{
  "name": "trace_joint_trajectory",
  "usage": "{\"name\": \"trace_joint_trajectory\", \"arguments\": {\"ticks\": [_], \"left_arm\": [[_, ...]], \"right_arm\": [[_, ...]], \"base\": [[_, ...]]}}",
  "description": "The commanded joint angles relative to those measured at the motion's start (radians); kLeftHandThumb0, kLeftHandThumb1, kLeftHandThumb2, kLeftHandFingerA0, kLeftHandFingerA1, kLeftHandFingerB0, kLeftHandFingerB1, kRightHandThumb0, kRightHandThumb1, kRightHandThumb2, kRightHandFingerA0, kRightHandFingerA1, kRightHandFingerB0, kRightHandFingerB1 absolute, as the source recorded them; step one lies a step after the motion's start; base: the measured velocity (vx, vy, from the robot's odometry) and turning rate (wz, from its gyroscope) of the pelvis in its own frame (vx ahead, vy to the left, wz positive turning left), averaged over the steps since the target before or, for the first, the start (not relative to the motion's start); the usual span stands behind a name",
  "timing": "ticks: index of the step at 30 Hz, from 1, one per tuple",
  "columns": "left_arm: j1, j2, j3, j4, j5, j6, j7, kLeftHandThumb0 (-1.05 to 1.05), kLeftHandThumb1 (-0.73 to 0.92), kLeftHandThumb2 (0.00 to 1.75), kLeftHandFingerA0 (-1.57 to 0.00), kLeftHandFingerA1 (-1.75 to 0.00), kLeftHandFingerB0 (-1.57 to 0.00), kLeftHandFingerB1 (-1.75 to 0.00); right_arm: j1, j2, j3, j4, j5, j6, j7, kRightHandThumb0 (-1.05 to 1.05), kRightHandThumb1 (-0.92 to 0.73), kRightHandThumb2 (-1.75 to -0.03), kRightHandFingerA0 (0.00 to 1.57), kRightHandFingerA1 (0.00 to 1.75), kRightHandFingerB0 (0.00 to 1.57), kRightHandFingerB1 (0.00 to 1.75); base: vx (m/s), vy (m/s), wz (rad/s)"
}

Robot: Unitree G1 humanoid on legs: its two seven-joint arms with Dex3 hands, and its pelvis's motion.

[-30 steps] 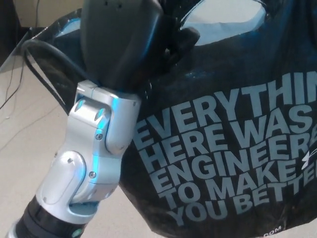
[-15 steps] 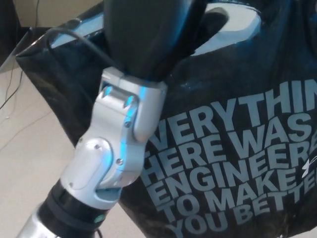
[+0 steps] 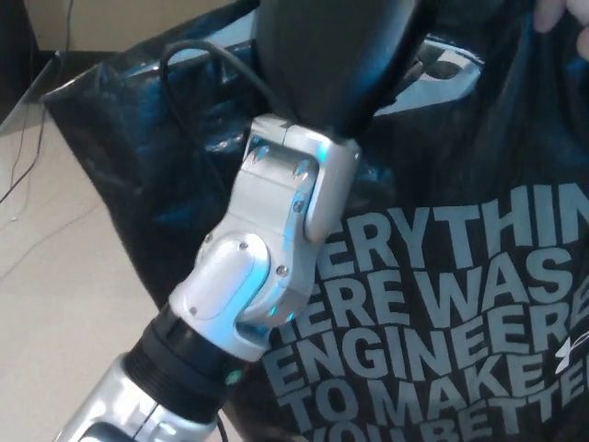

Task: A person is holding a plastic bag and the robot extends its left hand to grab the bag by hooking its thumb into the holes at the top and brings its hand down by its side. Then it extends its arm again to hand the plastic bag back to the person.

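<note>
Your left hand (image 3: 336, 55) reaches into the black plastic bag (image 3: 460, 304) (white lettering); its grip, probably hidden, you cannot tell.

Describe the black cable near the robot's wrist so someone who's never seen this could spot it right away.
Start at the big black plastic bag with grey lettering. In front of it rises the robot's silver wrist joint, topped by the black left hand. The cable loops up left of that hand: thin and round, unlike the crinkled bag behind.
</note>
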Motion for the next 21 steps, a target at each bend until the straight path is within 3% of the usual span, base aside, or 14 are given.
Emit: {"name": "trace_joint_trajectory", "arguments": {"ticks": [1,2,3,5,6,7,8,9,10,11,13,14,17,21], "left_arm": [[-0.072,0.015,0.026,0.085,-0.003,0.002,0.087,-0.43,0.61,0.59,-0.62,-0.47,-0.27,-0.3],[-0.098,0.031,0.046,0.115,-0.047,-0.05,0.104,-0.25,0.63,0.61,-0.89,-1.48,-0.34,-0.33],[-0.115,0.041,0.06,0.131,-0.075,-0.077,0.106,-0.15,0.65,0.63,-0.98,-1.65,-0.37,-0.34],[-0.141,0.058,0.073,0.165,-0.092,-0.109,0.136,-0.12,0.66,0.63,-1.01,-1.68,-0.46,-0.37],[-0.158,0.073,0.075,0.197,-0.089,-0.138,0.186,-0.16,0.62,0.63,-0.99,-1.68,-0.59,-0.42],[-0.176,0.093,0.082,0.239,-0.099,-0.189,0.249,-0.28,0.54,0.6,-0.99,-1.65,-0.83,-0.54],[-0.199,0.118,0.095,0.294,-0.123,-0.261,0.326,-0.2,0.41,0.84,-1.25,-1.38,-0.79,-0.86],[-0.205,0.125,0.1,0.305,-0.129,-0.274,0.338,-0.2,0.41,0.84,-1.25,-1.38,-0.79,-0.86],[-0.215,0.132,0.102,0.321,-0.124,-0.28,0.366,-0.15,0.62,0.59,-0.94,-1.75,-0.69,-1.21],[-0.234,0.134,0.106,0.348,-0.117,-0.282,0.407,-0.13,0.62,0.61,-0.96,-1.73,-0.7,-1.29],[-0.246,0.142,0.113,0.356,-0.122,-0.294,0.428,-0.15,0.67,0.63,-0.94,-1.71,-0.7,-1.21],[-0.249,0.146,0.12,0.356,-0.131,-0.313,0.443,-0.14,0.68,0.67,-1.01,-1.68,-0.75,-1.17],[-0.248,0.155,0.125,0.356,-0.139,-0.331,0.456,-0.15,0.7,0.62,-0.98,-1.68,-0.72,-1.07],[-0.237,0.166,0.132,0.348,-0.141,-0.342,0.483,-0.13,0.69,0.67,-1.01,-1.7,-0.76,-1.16]], "right_arm": [[-0.004,-0.022,-0.001,0.002,0.001,-0.001,-0.006,-0.52,-0.59,-0.87,0.52,0.59,0.35,0.49],[-0.004,-0.024,0.001,-0.002,-0.004,0.002,-0.01,-0.52,-0.59,-0.87,0.53,0.59,0.34,0.48],[-0.005,-0.025,0.002,0.0,-0.006,-0.002,-0.01,-0.52,-0.59,-0.87,0.55,0.6,0.34,0.49],[-0.005,-0.026,0.005,0.003,-0.006,-0.012,-0.009,-0.51,-0.59,-0.87,0.55,0.6,0.34,0.49],[-0.002,-0.026,0.003,-0.002,-0.001,-0.012,-0.003,-0.51,-0.59,-0.87,0.54,0.6,0.34,0.49],[0.002,-0.027,0.002,-0.008,0.001,-0.011,0.0,-0.51,-0.6,-0.87,0.54,0.59,0.34,0.49],[0.005,-0.028,0.002,-0.014,0.001,-0.008,0.003,-0.52,-0.6,-0.87,0.53,0.59,0.35,0.49],[0.004,-0.026,0.001,-0.014,0.005,-0.005,0.005,-0.52,-0.6,-0.87,0.53,0.59,0.35,0.49],[0.004,-0.028,0.004,-0.013,-0.002,-0.006,0.0,-0.47,-0.73,-0.62,0.6,0.48,0.4,0.36],[-0.003,-0.032,0.008,-0.009,-0.011,-0.005,-0.009,-0.53,-0.6,-0.88,0.54,0.59,0.35,0.49],[-0.009,-0.034,0.008,-0.004,-0.011,-0.005,-0.007,-0.53,-0.6,-0.88,0.55,0.6,0.35,0.49],[-0.008,-0.028,0.004,-0.013,-0.001,0.007,0.001,-0.53,-0.6,-0.88,0.55,0.59,0.36,0.49],[-0.003,-0.025,0.003,-0.017,0.003,0.01,0.007,-0.52,-0.6,-0.87,0.56,0.59,0.35,0.49],[-0.001,-0.034,0.017,-0.014,-0.021,0.009,-0.008,-0.53,-0.61,-0.88,0.55,0.59,0.35,0.49]], "base": [[0.0,0.0,0.0],[0.0,0.0,0.0],[0.0,0.0,0.0],[0.0,0.0,0.0],[0.0,0.0,0.0],[0.0,0.0,0.0],[0.0,0.0,0.0],[0.0,0.0,0.0],[0.0,0.0,0.0],[0.0,0.0,0.0],[0.0,0.0,0.0],[0.0,0.0,0.0],[0.0,0.0,0.0],[0.0,0.0,0.0]]}}
